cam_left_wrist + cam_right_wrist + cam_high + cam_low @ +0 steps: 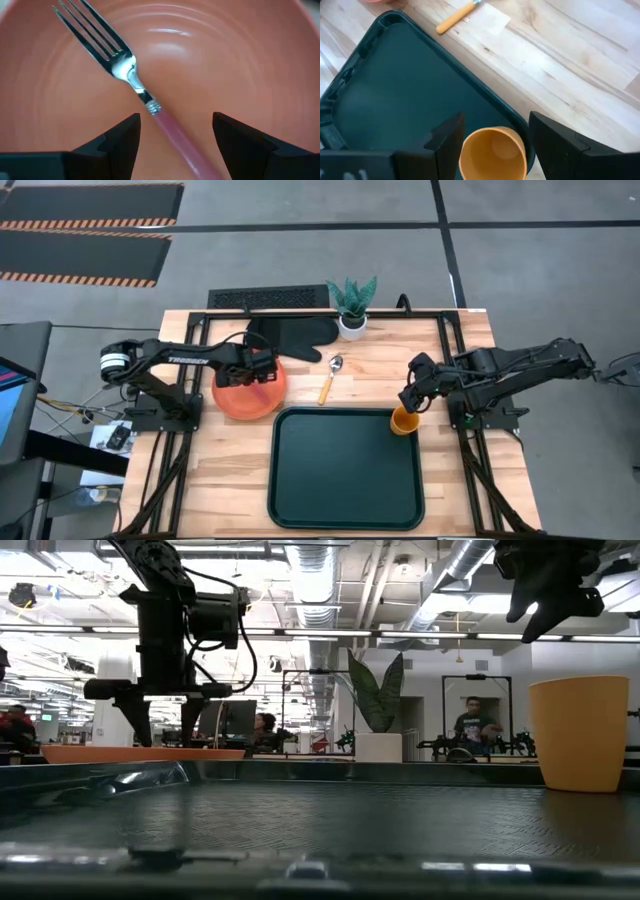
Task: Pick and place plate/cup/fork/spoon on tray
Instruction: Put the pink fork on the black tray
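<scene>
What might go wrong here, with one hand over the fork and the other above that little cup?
1. The cup stands at the tray's very corner, by the rim; a nudge from the open right hand above it might tip it off.
2. The fork lies flat on the plate, which is off the tray. The open left hand straddles its handle, and closing there may slide or pivot the fork rather than lift it.

An open-plan robotics lab or office: exposed silver ceiling ducts (pixel 455 570), strip lighting, seated people at desks (pixel 474 725), a grey floor with orange-and-black striped hazard mats (pixel 85 255).
</scene>
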`<move>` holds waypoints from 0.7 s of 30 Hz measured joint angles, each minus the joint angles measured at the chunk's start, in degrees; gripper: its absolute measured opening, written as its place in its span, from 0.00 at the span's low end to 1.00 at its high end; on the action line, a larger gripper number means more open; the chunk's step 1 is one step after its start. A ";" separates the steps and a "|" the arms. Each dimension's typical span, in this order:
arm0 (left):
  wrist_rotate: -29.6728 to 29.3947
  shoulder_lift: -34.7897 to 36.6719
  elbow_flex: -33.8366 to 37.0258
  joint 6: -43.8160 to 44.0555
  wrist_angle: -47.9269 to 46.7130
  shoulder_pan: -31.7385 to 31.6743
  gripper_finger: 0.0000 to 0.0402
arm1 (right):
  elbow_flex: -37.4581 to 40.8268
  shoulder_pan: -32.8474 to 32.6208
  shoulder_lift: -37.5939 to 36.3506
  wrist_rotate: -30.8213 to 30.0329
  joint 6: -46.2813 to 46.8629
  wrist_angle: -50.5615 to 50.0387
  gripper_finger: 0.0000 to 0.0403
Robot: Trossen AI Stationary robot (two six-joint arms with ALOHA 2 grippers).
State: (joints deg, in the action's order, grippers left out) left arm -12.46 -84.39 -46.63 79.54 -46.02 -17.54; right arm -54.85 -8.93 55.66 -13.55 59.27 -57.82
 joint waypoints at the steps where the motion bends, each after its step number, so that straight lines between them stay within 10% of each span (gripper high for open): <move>1: 0.01 -0.17 0.00 0.38 -0.03 -0.24 0.59 | 0.00 0.00 0.00 -0.09 -0.07 0.00 0.61; 21: -0.10 -0.07 0.83 8.93 0.64 -0.05 0.59 | 0.00 0.02 0.00 -0.73 -2.36 -0.19 0.61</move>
State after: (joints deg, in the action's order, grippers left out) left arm -12.55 -84.47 -45.80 88.47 -45.38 -17.59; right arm -54.85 -8.91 55.66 -14.28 56.91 -58.02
